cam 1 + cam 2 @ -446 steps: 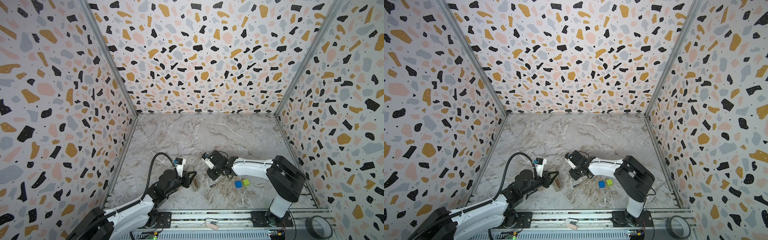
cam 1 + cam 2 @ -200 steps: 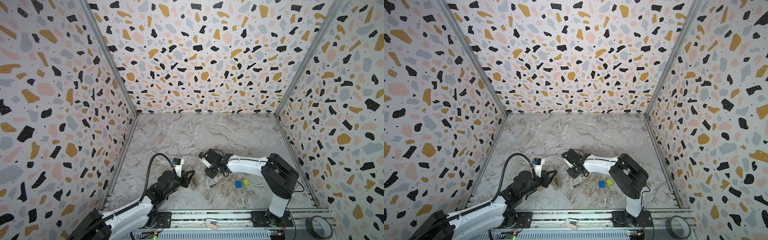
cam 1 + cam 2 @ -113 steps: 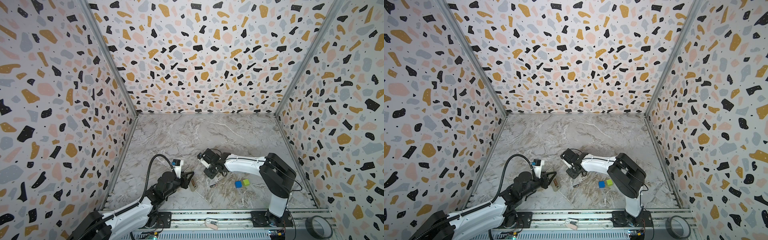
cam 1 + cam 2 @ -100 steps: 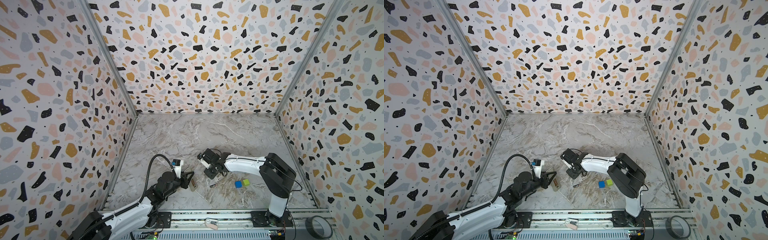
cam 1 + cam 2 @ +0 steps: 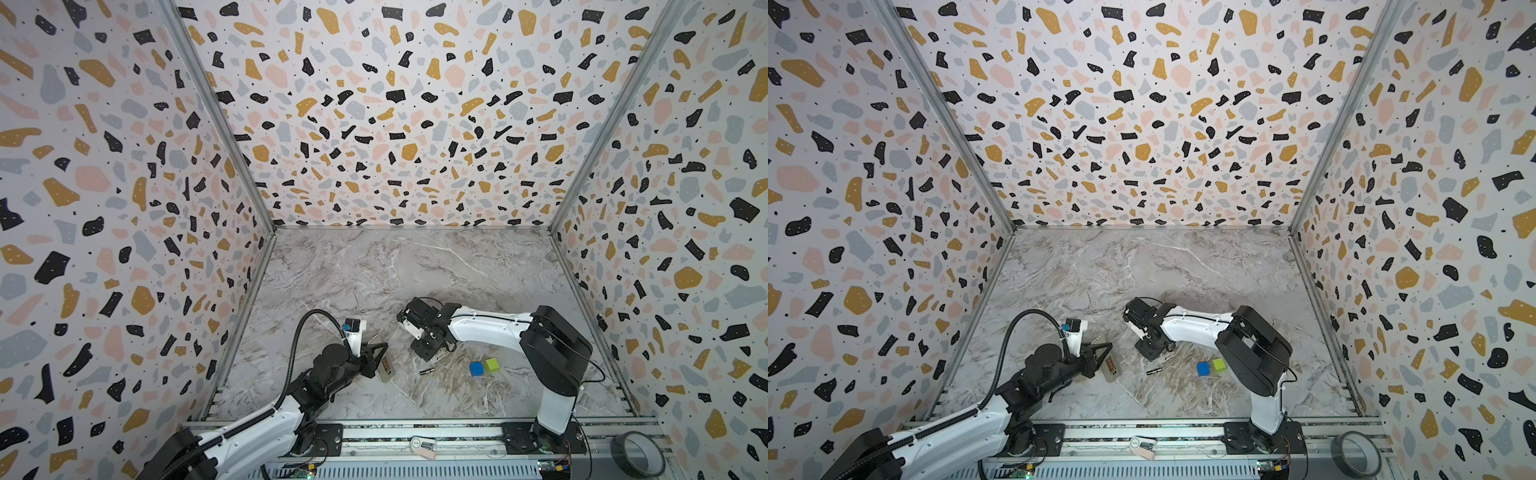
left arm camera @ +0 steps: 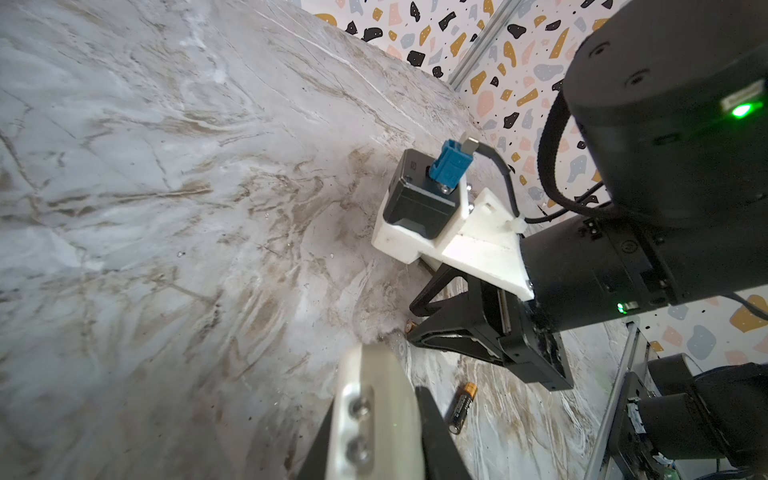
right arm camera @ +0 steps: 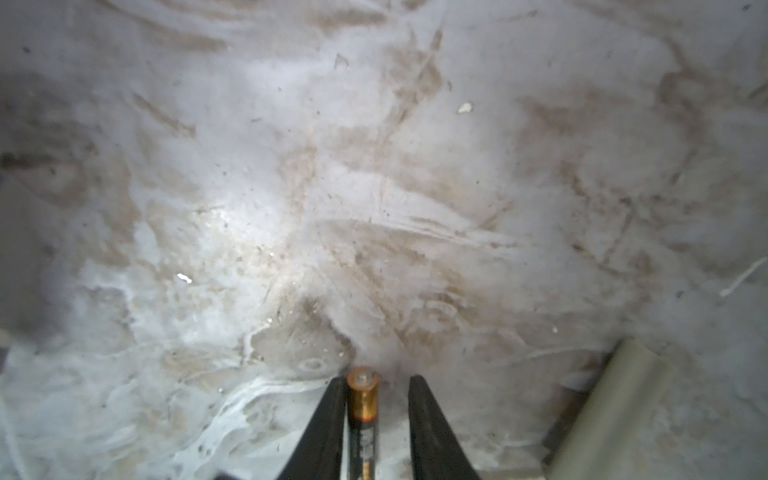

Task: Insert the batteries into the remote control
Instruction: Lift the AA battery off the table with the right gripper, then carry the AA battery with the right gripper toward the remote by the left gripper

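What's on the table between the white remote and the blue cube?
A loose battery, lying flat between the remote and the blue cube; both top views show it.

Black battery (image 7: 363, 419) — copper tip.

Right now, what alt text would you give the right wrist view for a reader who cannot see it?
A black battery with a copper end lies on the marble table between the two dark fingers of the open right gripper, against one finger and clear of the other. A pale edge, probably the remote control, shows off to one side.
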Controlling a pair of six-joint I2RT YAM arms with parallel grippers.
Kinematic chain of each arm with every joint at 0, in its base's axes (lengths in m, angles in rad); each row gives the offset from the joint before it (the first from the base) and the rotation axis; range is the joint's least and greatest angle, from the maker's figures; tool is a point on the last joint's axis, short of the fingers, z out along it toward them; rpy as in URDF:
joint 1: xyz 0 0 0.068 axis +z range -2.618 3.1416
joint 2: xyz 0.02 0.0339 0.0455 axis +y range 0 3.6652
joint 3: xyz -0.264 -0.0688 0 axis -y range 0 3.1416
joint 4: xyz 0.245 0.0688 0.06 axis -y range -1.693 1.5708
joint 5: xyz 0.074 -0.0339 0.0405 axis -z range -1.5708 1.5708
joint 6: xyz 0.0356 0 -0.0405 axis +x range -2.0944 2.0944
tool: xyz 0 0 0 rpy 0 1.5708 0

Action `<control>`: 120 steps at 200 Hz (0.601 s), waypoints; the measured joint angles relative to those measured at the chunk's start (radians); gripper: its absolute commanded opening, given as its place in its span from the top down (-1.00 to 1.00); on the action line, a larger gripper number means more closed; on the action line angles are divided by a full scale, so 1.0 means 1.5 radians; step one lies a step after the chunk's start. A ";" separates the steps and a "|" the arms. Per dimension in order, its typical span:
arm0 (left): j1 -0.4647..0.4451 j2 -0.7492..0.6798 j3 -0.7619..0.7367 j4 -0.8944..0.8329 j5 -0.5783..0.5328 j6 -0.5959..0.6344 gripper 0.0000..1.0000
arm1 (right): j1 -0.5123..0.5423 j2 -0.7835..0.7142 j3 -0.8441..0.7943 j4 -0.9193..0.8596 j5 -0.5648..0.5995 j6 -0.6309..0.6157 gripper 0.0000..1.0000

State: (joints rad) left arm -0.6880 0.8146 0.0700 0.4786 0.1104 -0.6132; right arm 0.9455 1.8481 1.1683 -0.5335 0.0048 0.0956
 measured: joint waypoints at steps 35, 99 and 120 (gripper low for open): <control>0.000 0.004 0.000 0.000 -0.001 0.000 1.00 | -0.005 0.003 0.004 -0.006 -0.010 -0.005 0.63; 0.000 0.011 0.000 0.001 -0.005 0.000 1.00 | -0.008 0.003 0.005 -0.011 -0.014 -0.011 0.84; 0.000 0.018 0.000 0.008 -0.008 -0.003 1.00 | -0.008 0.003 0.005 -0.010 -0.015 -0.012 0.96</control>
State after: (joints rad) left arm -0.6880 0.8413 0.0700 0.4900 0.0990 -0.6170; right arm 0.9329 1.8519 1.1751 -0.5484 -0.0174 0.0776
